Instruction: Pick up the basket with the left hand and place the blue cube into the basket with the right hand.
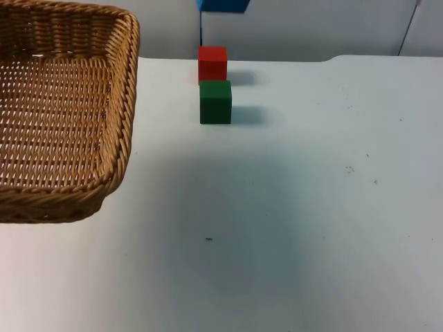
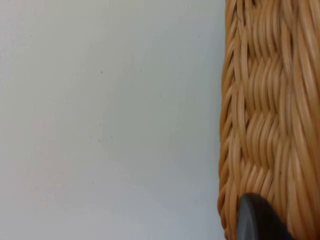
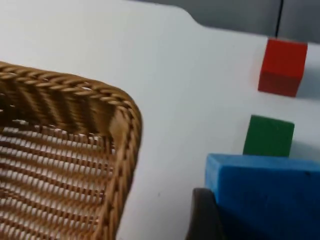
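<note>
Right wrist view puts the blue cube (image 3: 265, 192) closest, clamped in the right claw (image 3: 210, 220) whose dark finger presses its side, with the wicker basket (image 3: 65, 165) just beside and below it, so the carry toward the basket is the step in hand. In the top view the basket fills the upper left of the frame, seemingly lifted off the desk (image 1: 291, 228), the cube at the top edge beyond the green cube (image 1: 215, 102) and red cube (image 1: 212, 63). The left claw (image 2: 257, 220) touches the basket's weave, grip not discernible; next, the right arm must bring the cube over the basket and release.
</note>
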You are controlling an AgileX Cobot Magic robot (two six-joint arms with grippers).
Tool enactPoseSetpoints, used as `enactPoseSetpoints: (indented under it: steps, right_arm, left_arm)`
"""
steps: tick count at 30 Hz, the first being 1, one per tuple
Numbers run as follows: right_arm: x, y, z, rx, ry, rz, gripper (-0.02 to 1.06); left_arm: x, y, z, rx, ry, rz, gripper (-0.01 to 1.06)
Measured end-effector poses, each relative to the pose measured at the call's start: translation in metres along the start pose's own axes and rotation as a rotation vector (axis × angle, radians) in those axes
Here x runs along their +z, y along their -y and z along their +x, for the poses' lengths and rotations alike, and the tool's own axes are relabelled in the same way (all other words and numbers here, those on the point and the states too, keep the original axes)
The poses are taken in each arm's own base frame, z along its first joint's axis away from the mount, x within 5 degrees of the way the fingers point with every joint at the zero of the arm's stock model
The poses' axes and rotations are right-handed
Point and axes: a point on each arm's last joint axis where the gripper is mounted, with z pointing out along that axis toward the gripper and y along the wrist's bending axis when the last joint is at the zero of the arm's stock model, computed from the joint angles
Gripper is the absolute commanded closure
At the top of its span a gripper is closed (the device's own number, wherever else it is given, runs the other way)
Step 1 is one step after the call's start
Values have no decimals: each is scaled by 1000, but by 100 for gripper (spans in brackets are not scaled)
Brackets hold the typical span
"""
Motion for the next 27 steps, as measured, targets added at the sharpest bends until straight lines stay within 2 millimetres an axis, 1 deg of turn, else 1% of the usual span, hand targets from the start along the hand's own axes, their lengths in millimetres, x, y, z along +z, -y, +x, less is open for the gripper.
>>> enactPoseSetpoints:
  steps: [1, 3, 4, 8, 9, 10, 14, 15, 17, 20, 21, 25, 26, 27]
  right_arm:
    - [-9, -7, -2, -23, 16, -18, 105]
    - [-20, -23, -2, -69, 42, -56, 105]
    - [-20, -23, -2, -69, 42, -56, 105]
    - [-28, -62, 8, -139, 74, -148, 105]
    - [-28, -78, 12, -168, 90, -186, 105]
    - [-28, -78, 12, -168, 90, -186, 105]
    - [-26, -109, 23, -210, 132, -273, 105]
    - [-26, -109, 23, -210, 132, -273, 105]
    - [-19, -119, 31, -222, 125, -295, 105]
    - [-3, -127, 42, -234, 107, -305, 105]
    - [-3, -127, 42, -234, 107, -305, 105]
    - [15, -130, 52, -236, 83, -305, 105]
    - [15, -130, 52, -236, 83, -305, 105]
    - [20, -130, 54, -238, 75, -302, 105]
  left_arm:
    - [1, -1, 0, -3, -4, 0, 105]
    - [2, -2, -1, -9, -4, -3, 105]
    - [2, -2, -1, -9, -4, -3, 105]
    - [6, -6, -2, -27, -11, -7, 105]
    - [7, -6, -2, -30, -13, -9, 105]
    - [7, -6, -2, -30, -13, -9, 105]
    - [9, -8, -2, -35, -16, -13, 105]
    - [9, -8, -2, -35, -16, -13, 105]
    - [9, -8, -3, -37, -16, -12, 105]
    - [9, -8, -3, -41, -13, -9, 105]
    - [9, -8, -3, -41, -13, -9, 105]
    - [9, -7, -3, -40, -8, -5, 105]
    - [9, -7, -3, -40, -8, -5, 105]
    - [9, -7, -3, -40, -7, -4, 105]
